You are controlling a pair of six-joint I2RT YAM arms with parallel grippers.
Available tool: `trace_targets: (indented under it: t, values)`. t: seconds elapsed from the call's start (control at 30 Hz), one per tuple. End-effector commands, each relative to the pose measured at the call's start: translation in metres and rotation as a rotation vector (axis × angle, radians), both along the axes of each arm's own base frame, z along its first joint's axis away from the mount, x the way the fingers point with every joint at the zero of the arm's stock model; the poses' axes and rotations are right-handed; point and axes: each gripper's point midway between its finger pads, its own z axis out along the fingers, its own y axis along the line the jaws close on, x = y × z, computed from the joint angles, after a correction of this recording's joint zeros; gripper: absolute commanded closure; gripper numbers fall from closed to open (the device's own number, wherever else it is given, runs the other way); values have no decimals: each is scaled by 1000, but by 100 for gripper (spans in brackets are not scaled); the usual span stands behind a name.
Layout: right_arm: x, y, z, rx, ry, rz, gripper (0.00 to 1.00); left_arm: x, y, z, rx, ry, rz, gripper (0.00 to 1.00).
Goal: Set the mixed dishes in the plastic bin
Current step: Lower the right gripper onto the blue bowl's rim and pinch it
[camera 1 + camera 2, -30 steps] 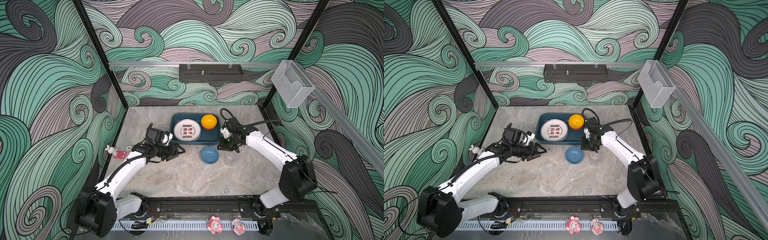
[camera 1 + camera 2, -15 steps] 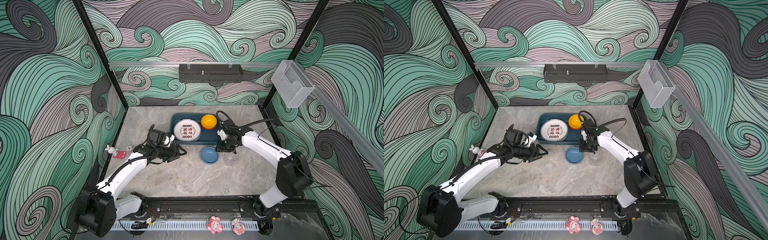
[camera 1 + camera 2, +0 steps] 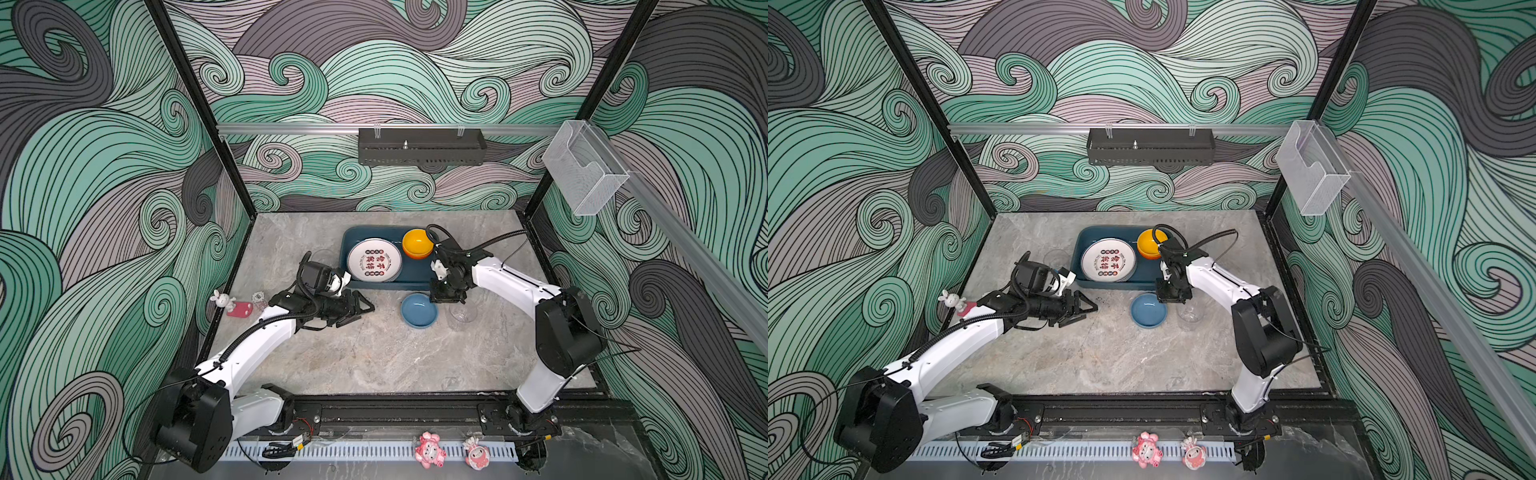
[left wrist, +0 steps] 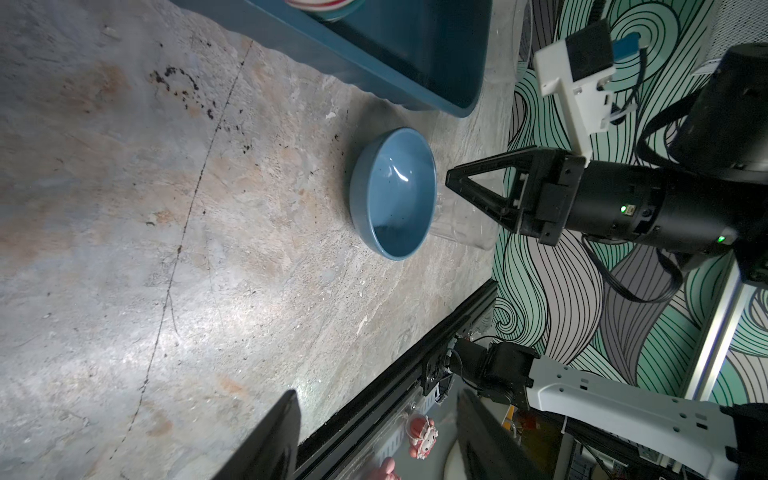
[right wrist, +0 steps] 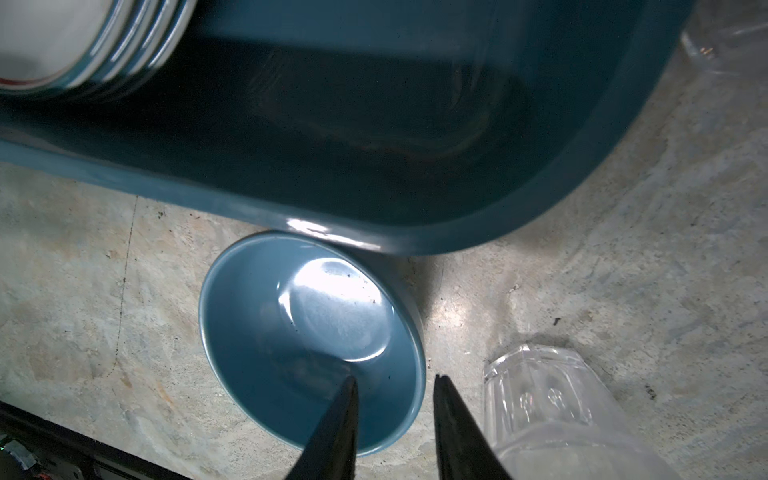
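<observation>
I get both top views bright, evenly lit from above and sharp throughout. The left arm (image 3: 257, 345) casts a soft shadow on the table (image 3: 374, 357). In the right wrist view glare whitens the blue bowl (image 5: 316, 345) and the plates (image 5: 83, 41) blur. In the left wrist view the fingers (image 4: 274, 449) of the left tool (image 4: 376, 399) are dark, unfocused.

You face a grey stone worktop (image 3: 374, 365) boxed in by walls (image 3: 374, 83) of teal, grey and mauve swirls; a black perforated tray (image 3: 422, 147) hangs on the back rail (image 3: 291, 129), a clear holder (image 3: 582, 174) farther right.
</observation>
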Motion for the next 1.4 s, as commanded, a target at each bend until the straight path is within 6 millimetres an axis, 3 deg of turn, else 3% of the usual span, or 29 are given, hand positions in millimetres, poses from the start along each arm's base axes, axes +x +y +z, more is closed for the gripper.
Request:
trace_targets:
  t: [0.0, 0.43, 0.97, 1.37]
  values:
    - [6, 3, -4, -15, -6, 15, 68, -2, -3, 1, -9, 0, -11, 38]
    - [6, 11, -24, 1, 45, 30, 71, -1, -2, -3, 1, 9, -6, 38]
    - [-2, 22, -36, 1, 94, 86, 77, -1, -2, -5, 9, 21, -7, 39]
    - [-9, 26, -29, -21, 83, 121, 92, -1, -2, -4, 9, 13, -7, 39]
